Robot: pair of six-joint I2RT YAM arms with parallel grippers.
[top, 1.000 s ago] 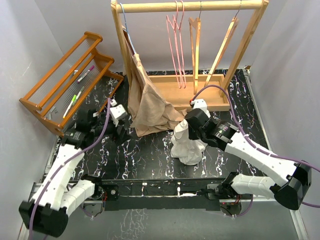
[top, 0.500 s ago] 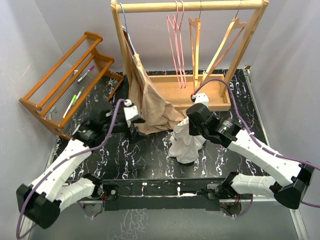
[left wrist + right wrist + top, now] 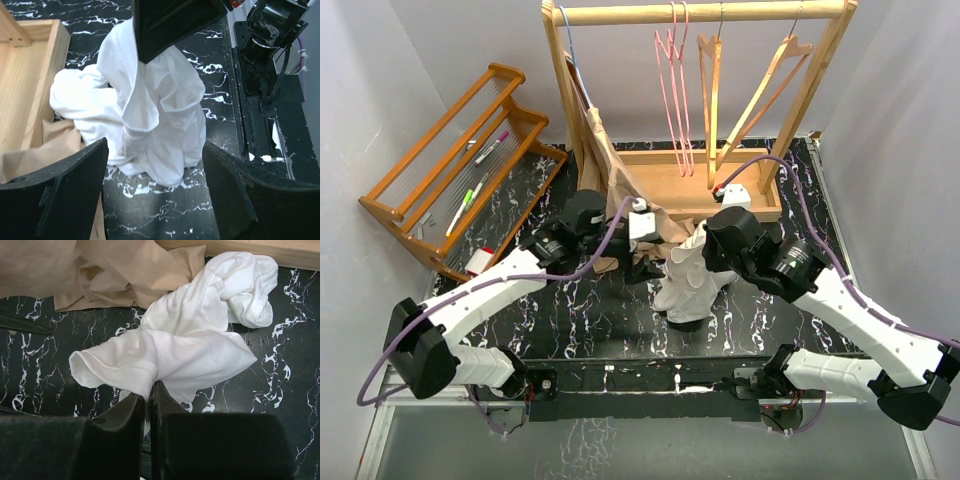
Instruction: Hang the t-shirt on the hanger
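Your left tool [image 3: 155,146] has swung in from the desk's left edge, spread wide and facing the t-shirt [image 3: 688,285] your right tool [image 3: 148,392] pinches up mid-desk — a second grip looks next, the hanger [image 3: 672,100] unreached on its rail [image 3: 705,12].

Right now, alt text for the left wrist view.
A bunched white t-shirt hangs pinched in the right tool, its lower folds on the black marbled table, framed by the open left tool. A beige garment and wooden base sit at left.
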